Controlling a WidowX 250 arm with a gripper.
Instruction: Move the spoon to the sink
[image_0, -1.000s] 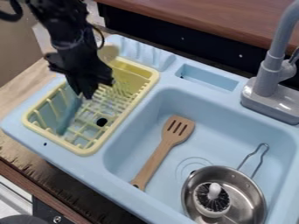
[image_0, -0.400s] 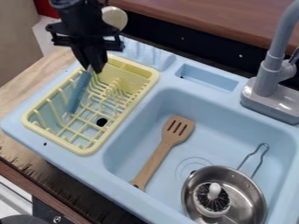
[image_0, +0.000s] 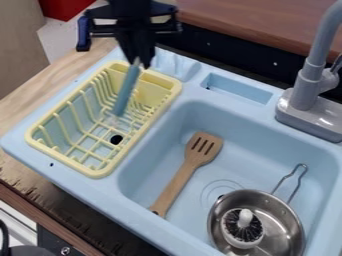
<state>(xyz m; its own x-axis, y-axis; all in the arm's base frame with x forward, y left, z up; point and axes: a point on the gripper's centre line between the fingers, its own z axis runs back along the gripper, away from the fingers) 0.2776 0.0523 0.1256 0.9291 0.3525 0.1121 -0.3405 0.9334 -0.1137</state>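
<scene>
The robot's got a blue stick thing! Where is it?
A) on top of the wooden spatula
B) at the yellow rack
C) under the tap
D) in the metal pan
B: the gripper holds the blue stick slanting down towards the grid of the yellow rack.

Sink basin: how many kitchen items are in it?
3: a wooden slotted spatula, a metal pan to its lower right in view, and a bristled brush inside the pan. More may be hidden beyond the lower edge.

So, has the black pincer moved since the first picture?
Yes: the pincer has shifted across the yellow rack to its far edge, closer to the grey faucet.
</scene>
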